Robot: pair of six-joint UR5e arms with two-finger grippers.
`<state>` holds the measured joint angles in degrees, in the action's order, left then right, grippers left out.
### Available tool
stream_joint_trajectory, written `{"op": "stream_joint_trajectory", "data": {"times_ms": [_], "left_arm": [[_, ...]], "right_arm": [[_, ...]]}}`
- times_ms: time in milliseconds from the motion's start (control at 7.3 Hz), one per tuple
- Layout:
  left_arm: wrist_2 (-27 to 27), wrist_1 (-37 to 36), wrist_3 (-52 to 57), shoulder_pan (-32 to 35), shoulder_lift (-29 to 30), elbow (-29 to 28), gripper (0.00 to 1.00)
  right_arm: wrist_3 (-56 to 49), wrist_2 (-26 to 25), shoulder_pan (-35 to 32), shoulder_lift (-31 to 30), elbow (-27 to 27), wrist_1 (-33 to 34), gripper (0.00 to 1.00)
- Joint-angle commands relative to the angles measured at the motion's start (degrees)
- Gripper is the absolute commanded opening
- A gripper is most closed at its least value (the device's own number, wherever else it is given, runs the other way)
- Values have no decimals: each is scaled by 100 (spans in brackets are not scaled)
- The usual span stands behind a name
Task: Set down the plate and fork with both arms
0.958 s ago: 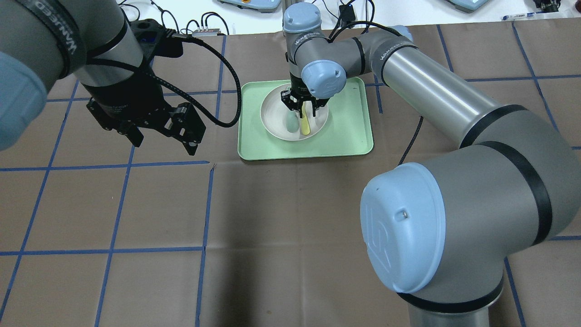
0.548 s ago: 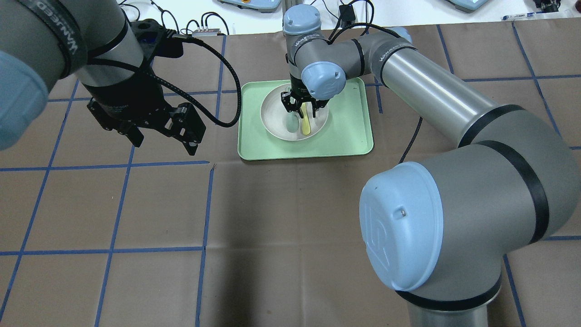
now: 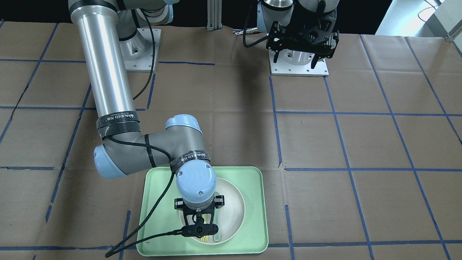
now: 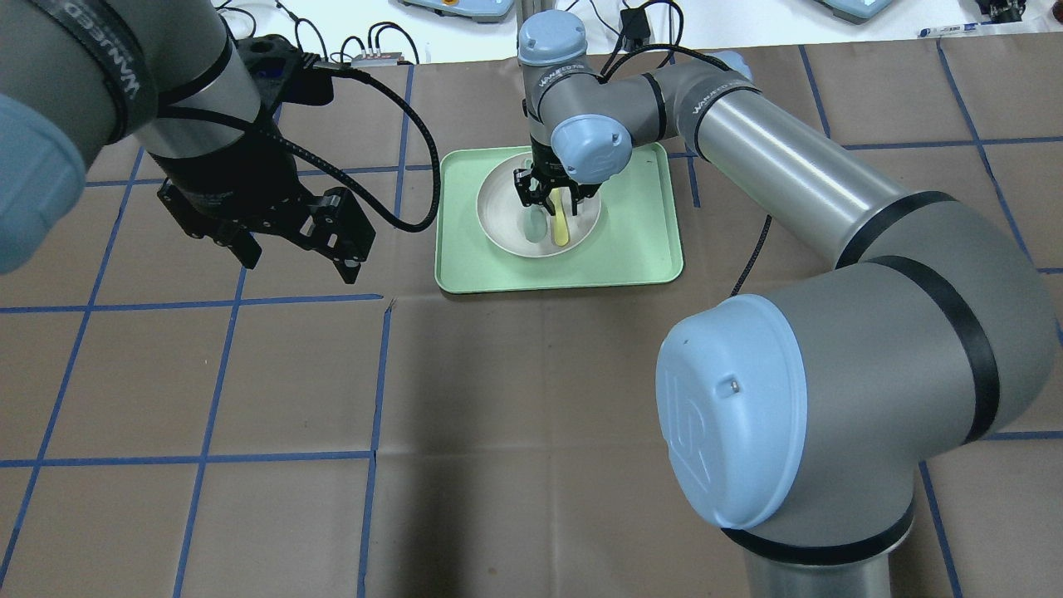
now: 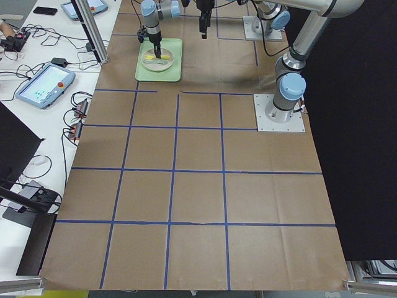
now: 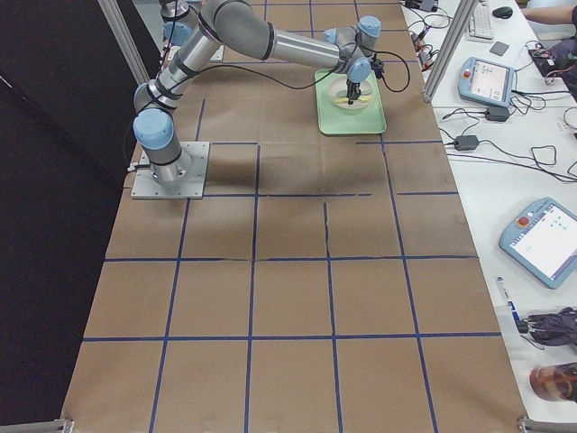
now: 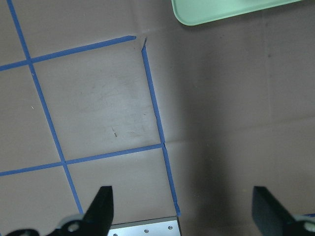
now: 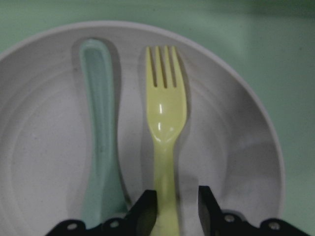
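Note:
The off-white plate [image 4: 502, 208] sits in the pale green tray [image 4: 639, 241]. The pale yellow fork [image 4: 562, 228] lies in it, next to a grey-green spoon [image 4: 534, 223]. My right gripper [image 4: 550, 199] is down in the plate. In the right wrist view its fingers [image 8: 147, 209] stand close on either side of the fork's [image 8: 166, 113] handle, which lies flat on the plate [image 8: 39, 147]. My left gripper [image 4: 299, 266] is open and empty. It hangs above the table left of the tray, and the left wrist view [image 7: 179, 206] shows brown paper below it.
Brown paper with blue tape lines covers the table. A corner of the tray [image 7: 231, 10] shows at the top of the left wrist view. The arm bases [image 3: 299, 61] stand at the robot's side. Cables and tablets lie beyond the table's far edge.
My right wrist has shifted very slightly over the plate. The fork, spoon and plate lie as before. The left arm has not moved.

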<state>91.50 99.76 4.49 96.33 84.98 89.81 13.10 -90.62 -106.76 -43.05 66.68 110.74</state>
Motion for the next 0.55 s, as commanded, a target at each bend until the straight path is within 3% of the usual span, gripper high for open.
{"op": "stream_joint_trajectory", "data": {"times_ms": [0, 411], "left_arm": [[-1, 0, -27, 0, 63, -121, 100], [34, 0, -1, 0, 63, -131, 100]], "right_arm": [[0, 0, -11, 7, 12, -8, 43], [0, 18, -12, 16, 12, -8, 43]]}}
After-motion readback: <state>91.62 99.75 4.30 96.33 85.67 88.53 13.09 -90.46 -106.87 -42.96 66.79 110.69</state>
